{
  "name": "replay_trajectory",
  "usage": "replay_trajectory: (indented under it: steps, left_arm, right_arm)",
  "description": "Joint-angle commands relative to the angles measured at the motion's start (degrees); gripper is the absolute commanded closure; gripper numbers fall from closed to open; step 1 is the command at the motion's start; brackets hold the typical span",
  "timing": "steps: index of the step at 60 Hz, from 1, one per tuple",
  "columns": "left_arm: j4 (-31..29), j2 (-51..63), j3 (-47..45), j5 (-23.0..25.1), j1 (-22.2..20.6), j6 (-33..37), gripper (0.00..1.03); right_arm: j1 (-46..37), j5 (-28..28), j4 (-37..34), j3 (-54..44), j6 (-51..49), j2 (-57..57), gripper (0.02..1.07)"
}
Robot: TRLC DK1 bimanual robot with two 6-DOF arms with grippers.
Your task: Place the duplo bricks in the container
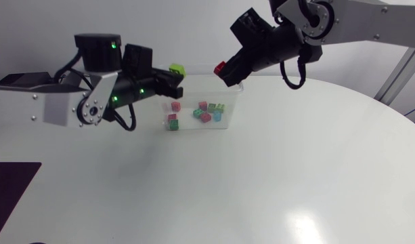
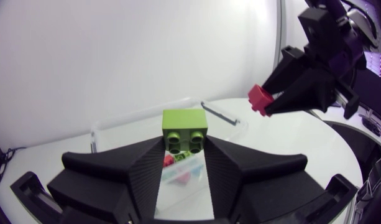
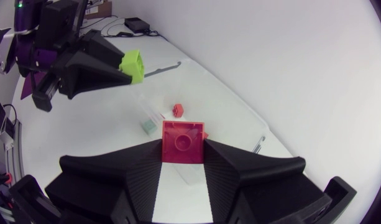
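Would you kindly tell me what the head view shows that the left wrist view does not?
Only the head view: the left arm and the whole container with all its loose bricks. Only the left wrist view: the green brick's four round studs. Both: the left end effector gripping that brick, the right end effector holding a red brick.
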Motion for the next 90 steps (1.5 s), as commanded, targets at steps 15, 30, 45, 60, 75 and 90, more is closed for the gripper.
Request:
replay_trajectory:
  steps: [15, 30, 45, 60, 75, 90]
  left_arm:
    - [-5.4, 16.7, 24.2, 2.6, 5.5, 0.3, 0.83]
    - [-8.2, 24.3, 32.2, 2.9, 5.8, 1.4, 0.82]
    - [-9.3, 29.1, 35.6, 2.9, 5.6, 2.2, 0.8]
    - [-14.6, 32.3, 40.9, 2.8, 5.6, 2.8, 0.13]
    - [-16.8, 28.3, 40.5, 2.8, 5.5, 3.4, 0.04]
    - [-20.4, 22.4, 38.0, 2.8, 6.1, 4.4, 0.04]
  right_arm:
    - [0.1, 0.5, -1.7, 11.1, 3.2, 11.3, 0.74]
    - [-0.5, 1.1, -3.1, 18.0, 4.1, 17.9, 0.74]
    - [-1.4, 1.1, -3.9, 20.8, 4.2, 21.5, 0.74]
    - [-2.0, 1.1, -4.6, 23.3, 4.2, 24.3, 0.73]
    - [-2.7, 1.2, -7.3, 27.7, 4.1, 27.0, 0.39]
    - [-3.1, 1.3, -9.1, 29.6, 3.9, 27.7, 0.07]
